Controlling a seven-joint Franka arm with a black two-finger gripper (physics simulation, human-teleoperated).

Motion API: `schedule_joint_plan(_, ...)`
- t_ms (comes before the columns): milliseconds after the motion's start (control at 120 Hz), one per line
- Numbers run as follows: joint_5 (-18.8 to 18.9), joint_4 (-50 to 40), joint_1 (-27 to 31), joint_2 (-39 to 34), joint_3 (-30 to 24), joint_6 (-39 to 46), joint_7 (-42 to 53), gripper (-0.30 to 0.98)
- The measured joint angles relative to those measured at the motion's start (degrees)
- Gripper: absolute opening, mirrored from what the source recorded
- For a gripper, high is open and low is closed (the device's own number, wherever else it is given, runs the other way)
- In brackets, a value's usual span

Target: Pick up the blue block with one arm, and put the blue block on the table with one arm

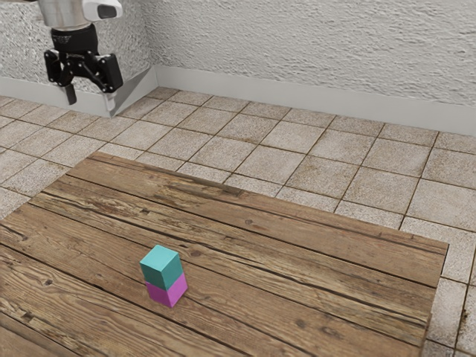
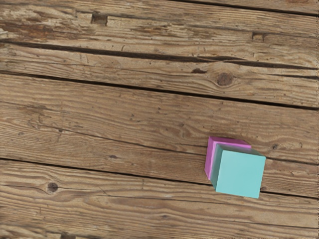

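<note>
Lower than the gripper (image 1: 90,99), well apart from it: teal-blue cube (image 1: 161,266) is resting on top of the magenta cube (image 1: 169,291).
Magenta cube: standing on the wooden plank table (image 1: 297,260), also below the gripper's level.
Gripper: hanging higher than both cubes, its two fingers standing apart.

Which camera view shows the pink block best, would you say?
The exterior view: two sides of the pink block show beneath the teal block. In the wrist view, from above, the teal block hides most of it.
</note>
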Motion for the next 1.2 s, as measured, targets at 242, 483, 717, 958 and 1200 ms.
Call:
schedule_joint_plan(242, -0.6, 1.1, -1.2, 0.1, -0.4, -0.4, 0.3, 0.69)
schedule_joint_plan(483, 2.4, 16.9, -2.2, 0.8, -3.9, -5.3, 0.7, 0.69)
schedule_joint_plan(717, 1.2, 16.8, -6.6, 4.7, -4.4, -5.2, 1.0, 0.69)
schedule_joint_plan(958, -1.2, -19.1, 4.2, -1.7, -4.7, 9.8, 1.4, 0.69)
schedule_joint_plan(1200, -2.1, -39.5, 1.5, -5.2, -7.1, 30.1, 1.6, 0.69)
